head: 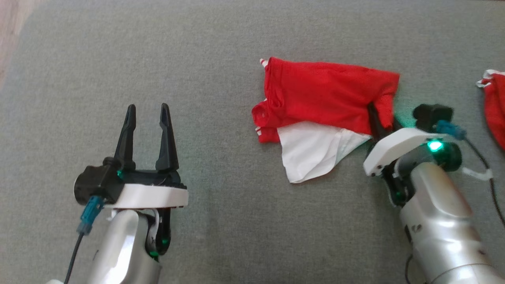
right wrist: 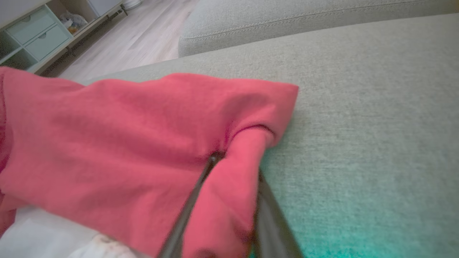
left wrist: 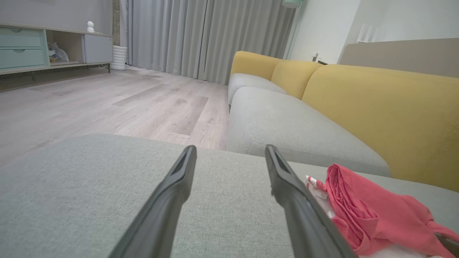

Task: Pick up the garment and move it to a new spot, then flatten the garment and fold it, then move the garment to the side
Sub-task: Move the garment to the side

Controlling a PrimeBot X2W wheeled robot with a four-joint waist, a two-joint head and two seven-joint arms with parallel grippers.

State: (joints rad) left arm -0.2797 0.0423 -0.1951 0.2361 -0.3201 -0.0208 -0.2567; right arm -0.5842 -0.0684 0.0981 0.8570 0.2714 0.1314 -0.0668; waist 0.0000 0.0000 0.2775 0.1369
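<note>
The red and white garment [head: 323, 94] lies bunched on the grey cushion [head: 197, 59], right of centre in my head view, its white part poking out below the red. My right gripper [head: 382, 118] is at its right corner, and the right wrist view shows what the head view hides: a red fold fills the gap between the fingers [right wrist: 263, 200], though I cannot tell whether they have clamped it. My left gripper [head: 146, 108] hovers well to the left with its fingers spread and nothing between them, and its wrist view adds a yellow-backed sofa [left wrist: 376, 107] behind the cushion.
</note>
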